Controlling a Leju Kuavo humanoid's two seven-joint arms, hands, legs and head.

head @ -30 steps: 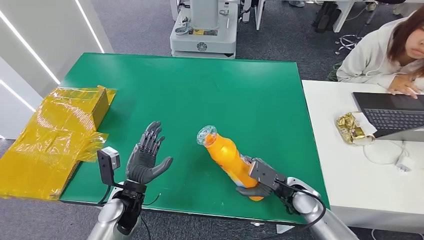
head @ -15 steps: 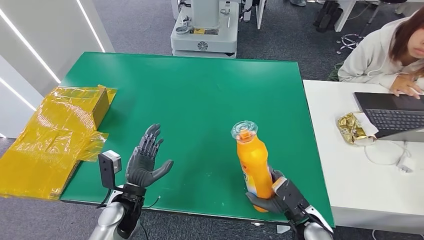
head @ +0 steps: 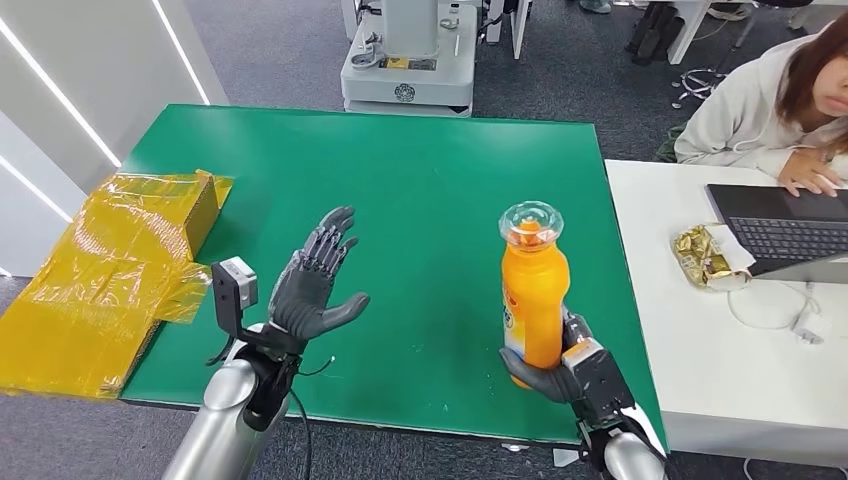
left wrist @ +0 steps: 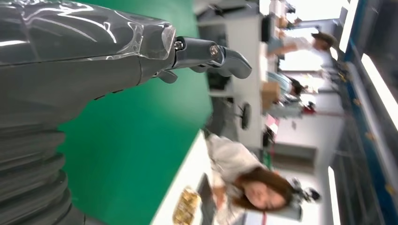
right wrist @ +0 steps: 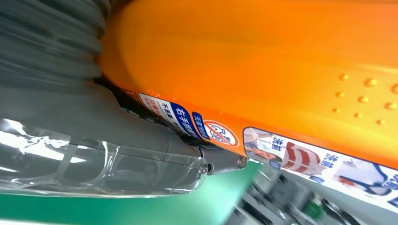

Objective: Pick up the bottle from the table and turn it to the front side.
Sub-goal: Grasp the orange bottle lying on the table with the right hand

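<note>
My right hand (head: 565, 372) grips the lower part of the orange bottle (head: 533, 300), fingers wrapped around its base near the front edge of the green table (head: 420, 180). The bottle stands upright in my grasp, its clear cap (head: 530, 220) on top, and its printed label (right wrist: 281, 150) lies against my fingers in the right wrist view. My left hand (head: 315, 290) is raised over the front left part of the table, palm open, fingers spread, holding nothing. Further left, crumpled yellow plastic wrapping (head: 110, 270) hangs over the table's edge. To the right stands a white desk (head: 700, 350) with a laptop (head: 785, 230), where a person (head: 770, 100) sits. Beyond the table's far edge stands a grey machine base (head: 408, 60).
</note>
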